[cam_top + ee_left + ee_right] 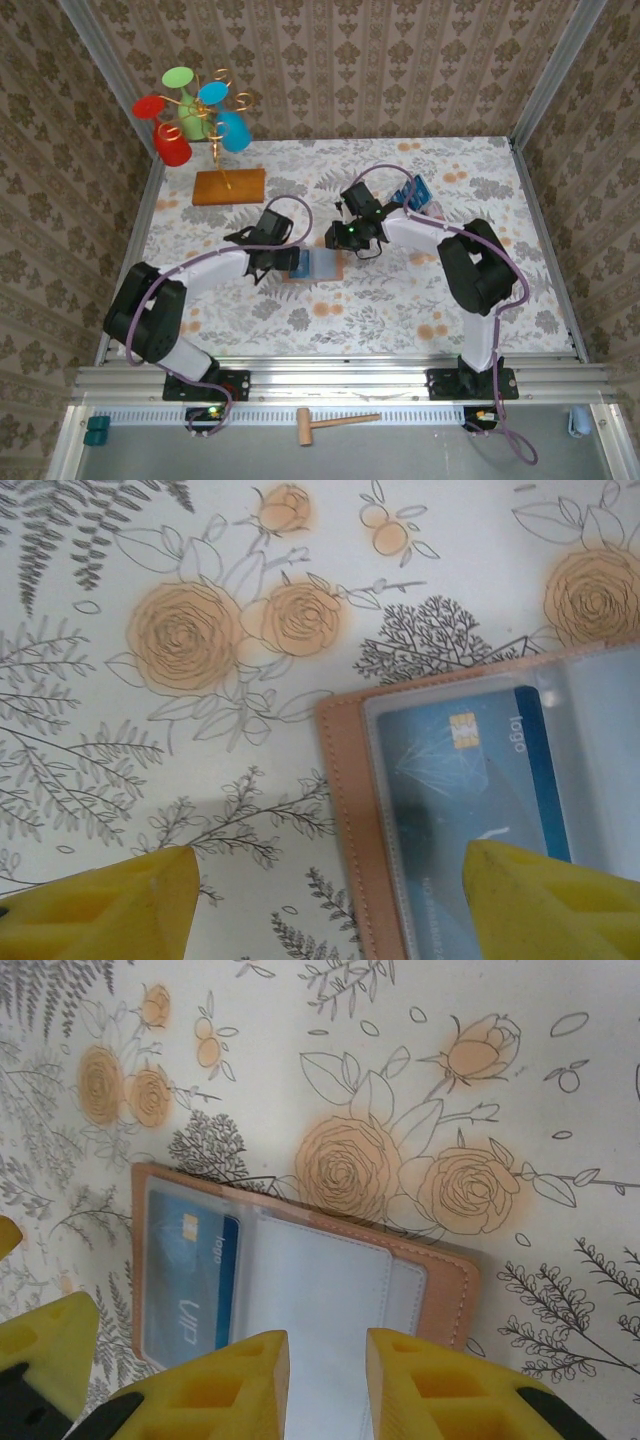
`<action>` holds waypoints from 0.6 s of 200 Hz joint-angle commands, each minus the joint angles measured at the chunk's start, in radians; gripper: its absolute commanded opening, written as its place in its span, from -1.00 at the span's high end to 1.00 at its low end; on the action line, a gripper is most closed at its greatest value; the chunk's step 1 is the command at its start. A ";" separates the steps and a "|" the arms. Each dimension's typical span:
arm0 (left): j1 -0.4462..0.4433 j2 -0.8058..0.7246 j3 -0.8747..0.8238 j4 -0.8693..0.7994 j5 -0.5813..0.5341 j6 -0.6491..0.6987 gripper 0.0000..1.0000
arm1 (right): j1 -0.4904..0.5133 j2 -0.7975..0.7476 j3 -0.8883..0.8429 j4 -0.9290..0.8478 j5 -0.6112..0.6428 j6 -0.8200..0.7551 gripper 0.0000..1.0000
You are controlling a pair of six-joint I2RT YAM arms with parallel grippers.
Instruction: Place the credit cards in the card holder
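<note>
One card (185, 1270) lodged in card holder (445, 1285); right hand (327, 1350) and left hand (330, 865) both released, empty; next likely fetching remaining credit cards (418, 190).

Tan card holder (448, 1282) is showing blue credit card (190, 1270) inside; white counter (560, 1140) is displaying orange roses, grey foliage.

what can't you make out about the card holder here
Top external: card holder partly covered by left end effector and right end effector; contents too small.
Right wrist: its near edge hidden behind the right end effector.
Left wrist: credit card cut off by the left end effector and the frame.
</note>
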 commanded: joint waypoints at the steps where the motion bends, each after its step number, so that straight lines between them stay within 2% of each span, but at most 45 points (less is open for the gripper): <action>1: -0.005 0.012 0.022 -0.030 -0.029 -0.015 -0.44 | 0.010 0.027 0.024 -0.040 -0.013 -0.035 0.47; 120: -0.005 0.020 0.013 -0.012 -0.028 -0.009 -0.44 | 0.071 0.136 0.087 -0.061 -0.023 -0.019 0.41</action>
